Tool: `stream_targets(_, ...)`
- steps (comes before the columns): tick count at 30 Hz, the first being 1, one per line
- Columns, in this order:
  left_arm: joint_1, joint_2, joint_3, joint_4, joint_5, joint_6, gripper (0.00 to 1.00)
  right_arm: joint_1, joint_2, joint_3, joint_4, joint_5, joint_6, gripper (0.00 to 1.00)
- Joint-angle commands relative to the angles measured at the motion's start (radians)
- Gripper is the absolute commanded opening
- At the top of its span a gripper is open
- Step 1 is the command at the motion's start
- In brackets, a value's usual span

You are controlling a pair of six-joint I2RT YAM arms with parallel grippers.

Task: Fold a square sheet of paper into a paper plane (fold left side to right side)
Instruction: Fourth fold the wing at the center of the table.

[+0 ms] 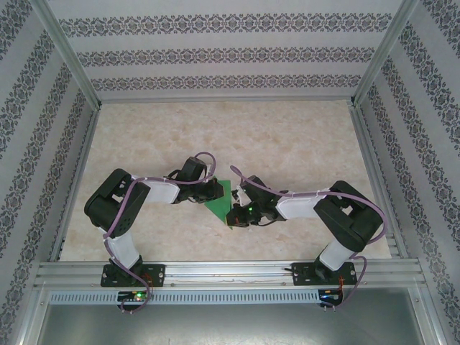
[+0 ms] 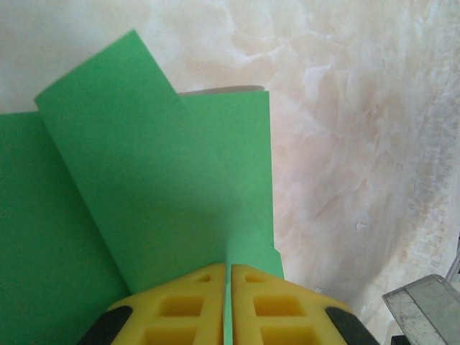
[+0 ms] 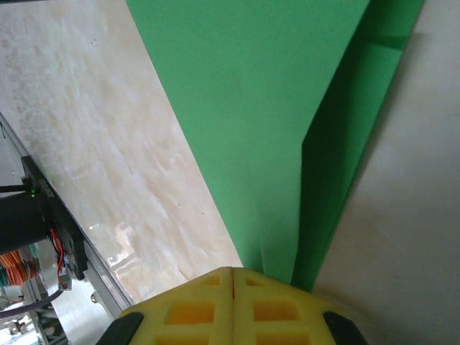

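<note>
Left gripper (image 2: 228, 282) clenched on a thin edge of the green paper (image 2: 144, 201), a sliver showing between its fingers. Right gripper (image 3: 232, 279) closed tight, tips touching the paper's narrow end; pinching or just pressing, can't tell. Paper sits near the middle of the table (image 1: 287, 136), between both grippers. Flaps already folded over in layers; not a slim dart yet, so more creases probably left. No containers in play.

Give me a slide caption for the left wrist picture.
Left pincer nips the partly folded green paper sheet over a marbled table.
</note>
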Motion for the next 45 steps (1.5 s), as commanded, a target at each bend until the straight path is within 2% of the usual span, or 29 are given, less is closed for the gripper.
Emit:
stream_targets(1, 0.005, 0.021, -0.026, -0.123, -0.07, 0.008, 0.11, 0.009, 0.009, -0.024, -0.026, 0.016, -0.011, 0.01)
stream_targets(10, 0.005, 0.025, -0.024, -0.122, -0.072, 0.009, 0.11, 0.009, -0.012, -0.025, -0.046, 0.035, -0.014, 0.01)
stream_targets(29, 0.005, 0.033, -0.033, -0.107, -0.084, -0.007, 0.11, 0.043, -0.021, -0.079, -0.057, -0.011, 0.005, 0.0)
stream_targets(33, 0.005, 0.031, -0.036, -0.105, -0.083, -0.007, 0.11, 0.05, -0.062, -0.096, -0.063, -0.021, 0.014, 0.0)
stream_targets(41, 0.004, 0.026, -0.037, -0.106, -0.081, -0.006, 0.11, 0.017, -0.259, -0.066, -0.155, -0.026, -0.014, 0.0)
stream_targets(45, 0.004, 0.026, -0.034, -0.109, -0.079, -0.004, 0.11, -0.018, -0.283, -0.036, -0.166, 0.026, -0.05, 0.0)
